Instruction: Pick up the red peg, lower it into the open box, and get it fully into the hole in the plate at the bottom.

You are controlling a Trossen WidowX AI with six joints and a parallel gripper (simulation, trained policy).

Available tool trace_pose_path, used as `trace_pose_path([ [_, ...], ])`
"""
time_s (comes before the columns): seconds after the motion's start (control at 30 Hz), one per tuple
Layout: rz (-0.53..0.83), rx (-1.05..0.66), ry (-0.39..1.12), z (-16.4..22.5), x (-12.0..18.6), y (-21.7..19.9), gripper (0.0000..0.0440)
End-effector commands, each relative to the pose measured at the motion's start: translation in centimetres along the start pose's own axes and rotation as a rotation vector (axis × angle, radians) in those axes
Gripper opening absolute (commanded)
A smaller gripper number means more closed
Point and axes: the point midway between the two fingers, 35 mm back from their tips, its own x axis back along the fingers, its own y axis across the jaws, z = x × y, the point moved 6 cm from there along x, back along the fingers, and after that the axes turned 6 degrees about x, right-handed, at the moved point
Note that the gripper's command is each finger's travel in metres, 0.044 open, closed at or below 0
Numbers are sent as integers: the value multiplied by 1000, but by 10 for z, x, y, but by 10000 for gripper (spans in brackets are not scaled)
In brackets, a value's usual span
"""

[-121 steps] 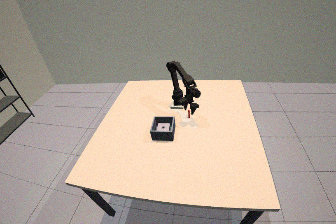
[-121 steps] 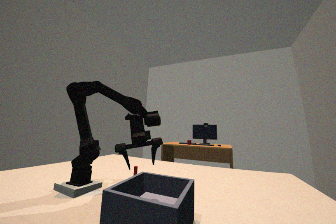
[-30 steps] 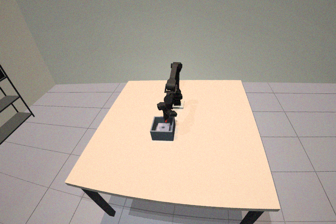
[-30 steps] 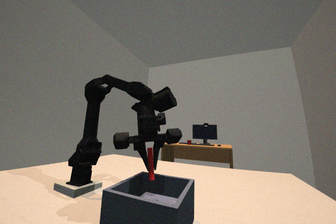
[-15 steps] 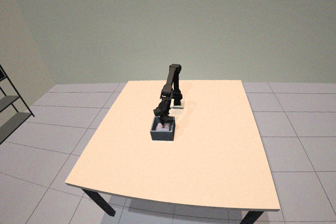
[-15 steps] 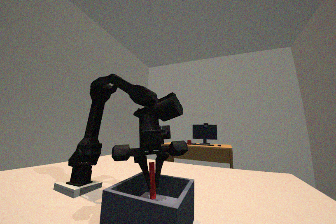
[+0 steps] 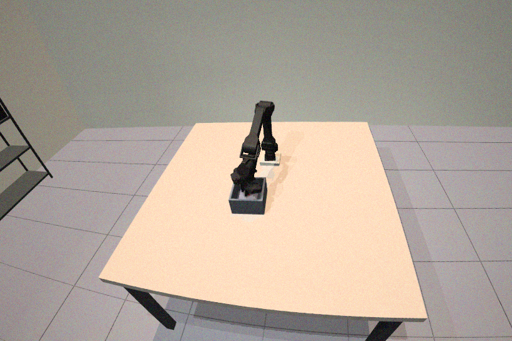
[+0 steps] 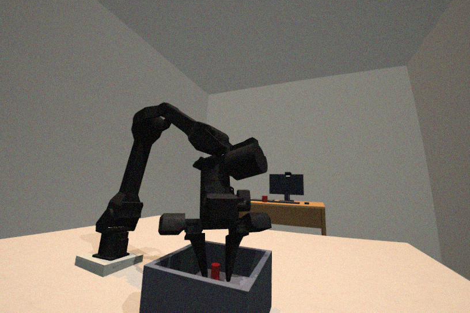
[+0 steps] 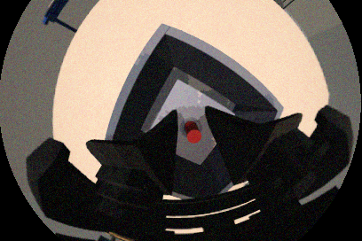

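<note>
The open dark grey box (image 7: 248,206) (image 8: 189,294) (image 9: 139,65) stands on the table. The pale plate (image 9: 179,91) lies at its bottom. The red peg (image 8: 215,270) (image 9: 193,136) stands upright at the plate's hole inside the box. A short upper part shows; its lower part is hidden, and how deep it sits cannot be read exactly. My gripper (image 7: 246,193) (image 8: 217,278) (image 9: 191,112) points down into the box and is open, one finger on each side of the peg, with a visible gap on both sides.
The box walls surround my fingertips. The arm's pale base block (image 7: 276,160) (image 8: 102,266) is on the table (image 7: 322,237) behind the box. A desk (image 8: 288,216) with a monitor and a red cup stands in the background, and a shelf (image 7: 18,188) stands off to the side.
</note>
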Motion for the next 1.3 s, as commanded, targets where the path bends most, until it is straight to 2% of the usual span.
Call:
trace_pose_path([
  [0.0,7,20,-4,-10,-1,3,163],
  [0.63,11,55,5,-54,-3,7,155],
  [1.27,54,41,-21,-99,2,-21,134],
])
